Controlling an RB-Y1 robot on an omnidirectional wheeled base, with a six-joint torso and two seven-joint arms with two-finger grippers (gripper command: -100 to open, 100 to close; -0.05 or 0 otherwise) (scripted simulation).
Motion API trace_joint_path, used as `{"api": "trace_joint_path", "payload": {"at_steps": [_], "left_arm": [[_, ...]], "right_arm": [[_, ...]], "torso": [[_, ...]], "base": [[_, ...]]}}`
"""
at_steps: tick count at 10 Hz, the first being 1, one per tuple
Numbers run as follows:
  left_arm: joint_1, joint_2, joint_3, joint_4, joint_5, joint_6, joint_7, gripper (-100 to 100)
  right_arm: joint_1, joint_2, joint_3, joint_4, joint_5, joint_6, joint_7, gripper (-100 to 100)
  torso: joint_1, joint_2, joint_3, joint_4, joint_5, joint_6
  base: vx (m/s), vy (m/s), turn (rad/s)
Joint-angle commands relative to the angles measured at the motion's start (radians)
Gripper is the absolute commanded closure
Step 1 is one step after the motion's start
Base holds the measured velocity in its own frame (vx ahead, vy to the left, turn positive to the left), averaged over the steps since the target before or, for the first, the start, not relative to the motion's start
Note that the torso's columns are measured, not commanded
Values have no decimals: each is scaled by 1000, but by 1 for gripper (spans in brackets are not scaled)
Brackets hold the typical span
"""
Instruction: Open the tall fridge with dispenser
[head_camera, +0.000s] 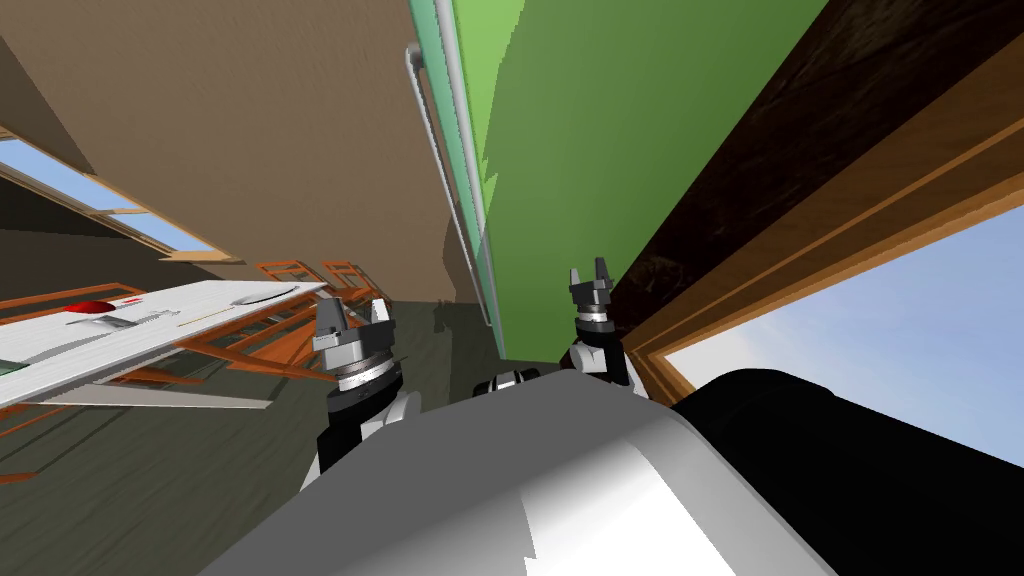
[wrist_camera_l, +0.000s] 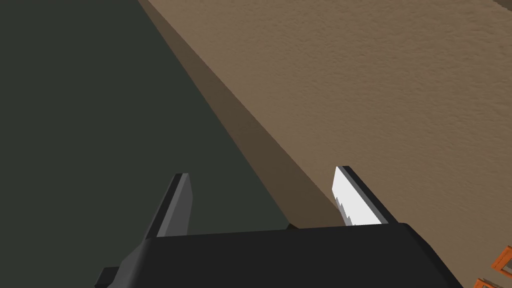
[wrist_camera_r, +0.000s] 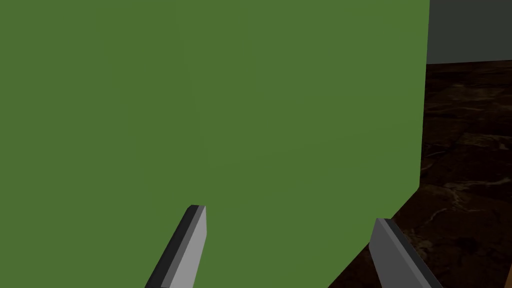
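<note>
right gripper (wrist_camera_r: 289, 214) spread, empty — at green fridge (wrist_camera_r: 225, 100) side | fridge front hidden, handle (head_camera: 447, 180) edge-on | left gripper (wrist_camera_l: 262, 171) spread, empty

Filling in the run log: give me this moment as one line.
stage: approach | right gripper: open, facing tall green fridge flat side | left gripper: open, empty | long grey bar handle: untouched

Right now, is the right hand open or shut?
Open. The right hand has its fingers well apart, gripping nothing, facing the green fridge side.
</note>
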Motion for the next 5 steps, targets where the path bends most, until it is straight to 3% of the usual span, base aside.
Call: {"api": "trace_joint_path", "payload": {"at_steps": [1,2,5], "left_arm": [[0,0,0,0,0,0,0,0],[0,0,0,0,0,0,0,0],[0,0,0,0,0,0,0,0]], "right_arm": [[-8,-28,2,7,19,5,3,-100],[-15,-50,3,13,38,10,7,-100],[-50,-130,10,42,126,36,23,-100]], "torso": [[0,74,-148,74,0,0],[1,107,-217,107,0,0],[1,118,-243,120,0,0]], "base": [[23,26,-49],[44,59,-82],[75,86,-124]]}}
